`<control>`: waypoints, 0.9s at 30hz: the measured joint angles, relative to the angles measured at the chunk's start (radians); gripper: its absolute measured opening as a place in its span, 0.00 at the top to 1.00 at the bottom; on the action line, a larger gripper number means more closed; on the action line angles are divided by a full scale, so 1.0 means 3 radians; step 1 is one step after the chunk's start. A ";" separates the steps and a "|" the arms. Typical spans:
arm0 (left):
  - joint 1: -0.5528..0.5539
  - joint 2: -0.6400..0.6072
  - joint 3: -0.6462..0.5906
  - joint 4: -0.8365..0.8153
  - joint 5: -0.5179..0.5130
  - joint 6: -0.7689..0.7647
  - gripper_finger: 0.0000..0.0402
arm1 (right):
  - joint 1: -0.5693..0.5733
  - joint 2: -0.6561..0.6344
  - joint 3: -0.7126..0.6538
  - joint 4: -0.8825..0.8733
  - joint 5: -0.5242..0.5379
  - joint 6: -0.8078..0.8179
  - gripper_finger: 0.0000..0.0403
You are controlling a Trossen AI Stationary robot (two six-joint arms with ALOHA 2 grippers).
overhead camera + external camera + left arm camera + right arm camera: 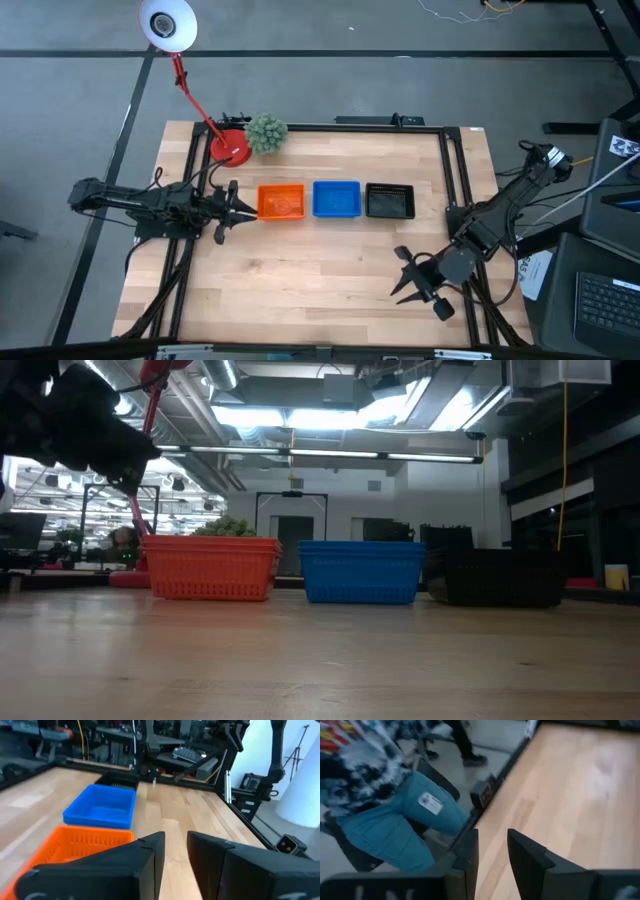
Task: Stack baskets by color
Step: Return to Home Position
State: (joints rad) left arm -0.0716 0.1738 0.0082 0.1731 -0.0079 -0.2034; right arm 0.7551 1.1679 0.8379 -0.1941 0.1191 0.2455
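Left gripper [228,210] hangs empty, fingers spread apart, just left of the orange baskets [281,201]; the sorting looks finished.

Orange baskets, blue baskets [336,199] and black baskets [390,200] sit as three single-colour stacks in a row across the middle of the table [320,280], orange left, blue centre, black right, just beside one another. No loose basket shows on the wood, so only the arms' retreat seems left. Each stack sits level, open side up, its long axis running left to right along the row. The right gripper [400,273], also spread and empty, waits over the near right corner.
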 joint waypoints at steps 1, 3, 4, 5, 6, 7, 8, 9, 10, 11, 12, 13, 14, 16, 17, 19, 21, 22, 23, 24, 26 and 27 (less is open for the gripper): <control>-0.0011 -0.0014 0.0000 0.0011 -0.0011 0.0002 0.82 | -0.0030 -0.0019 -0.0032 0.0093 -0.0068 -0.0061 0.74; -0.0034 -0.0014 0.0001 0.0013 -0.0029 0.0007 0.82 | -0.0108 -0.0071 -0.0102 0.0272 -0.0243 -0.0154 0.74; -0.0035 -0.0015 0.0000 -0.0007 -0.0027 0.0000 0.82 | -0.0154 -0.0105 -0.0150 0.0366 -0.0356 -0.0232 0.74; -0.0036 -0.0014 0.0000 -0.0020 -0.0004 -0.0068 0.82 | -0.0206 -0.0138 -0.0207 0.0471 -0.0484 -0.0319 0.74; -0.0033 -0.0016 0.0000 -0.0043 0.0049 -0.0111 0.82 | -0.0267 -0.0166 -0.0265 0.0573 -0.0600 -0.0403 0.74; -0.0034 -0.0013 0.0000 -0.0063 0.0089 -0.0128 0.82 | -0.0327 -0.0199 -0.0318 0.0658 -0.0729 -0.0466 0.74; -0.0035 -0.0010 0.0000 -0.0075 0.0101 -0.0136 0.82 | -0.0401 -0.0233 -0.0374 0.0724 -0.0851 -0.0504 0.74; -0.0036 -0.0007 0.0000 -0.0086 0.0101 -0.0136 0.82 | -0.0481 -0.0270 -0.0431 0.0792 -0.0947 -0.0533 0.74; -0.0035 -0.0006 0.0000 -0.0099 0.0095 -0.0130 0.82 | -0.0562 -0.0309 -0.0494 0.0845 -0.0984 -0.0574 0.74; -0.0034 -0.0007 0.0000 -0.0101 0.0082 -0.0098 0.82 | -0.0646 -0.0352 -0.0553 0.0862 -0.0985 -0.0589 0.74; -0.0034 -0.0007 0.0000 -0.0097 0.0073 -0.0080 0.82 | -0.0738 -0.0395 -0.0611 0.0864 -0.0973 -0.0588 0.74; -0.0034 -0.0007 0.0000 -0.0097 0.0070 -0.0078 0.82 | -0.0825 -0.0445 -0.0674 0.0866 -0.0965 -0.0570 0.74; -0.0034 -0.0007 0.0000 -0.0100 0.0070 -0.0079 0.82 | -0.0912 -0.0506 -0.0747 0.0869 -0.0957 -0.0535 0.74; -0.0034 -0.0007 0.0000 -0.0098 0.0070 -0.0077 0.82 | -0.1067 -0.0630 -0.0922 0.0918 -0.0913 -0.0466 0.74; -0.0034 -0.0007 0.0000 -0.0100 0.0070 -0.0077 0.82 | -0.1128 -0.0703 -0.1026 0.0977 -0.0868 -0.0434 0.74; -0.0034 -0.0007 0.0000 -0.0098 0.0069 -0.0078 0.82 | -0.1224 -0.0874 -0.1263 0.1081 -0.0804 -0.0392 0.74; -0.0034 -0.0007 0.0000 -0.0099 0.0068 -0.0077 0.82 | -0.1285 -0.1043 -0.1524 0.1276 -0.0742 -0.0397 0.74; -0.0034 -0.0008 0.0000 -0.0098 0.0068 -0.0077 0.82 | -0.1306 -0.1129 -0.1653 0.1365 -0.0703 -0.0403 0.74; -0.0034 -0.0007 0.0000 -0.0100 0.0068 -0.0077 0.82 | -0.1326 -0.1202 -0.1774 0.1465 -0.0637 -0.0411 0.74; -0.0034 -0.0007 0.0000 -0.0100 0.0068 -0.0075 0.82 | -0.1346 -0.1276 -0.1886 0.1539 -0.0568 -0.0413 0.74; -0.0034 -0.0007 0.0000 -0.0100 0.0067 -0.0076 0.82 | -0.1381 -0.1443 -0.2107 0.1601 -0.0405 -0.0417 0.74; -0.0034 -0.0007 0.0000 -0.0100 0.0066 -0.0075 0.82 | -0.1387 -0.1530 -0.2222 0.1612 -0.0342 -0.0426 0.74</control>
State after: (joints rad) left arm -0.0818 0.1719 0.0082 0.1432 0.0120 -0.2260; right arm 0.3389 0.7089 0.1713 0.2896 0.0163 0.1177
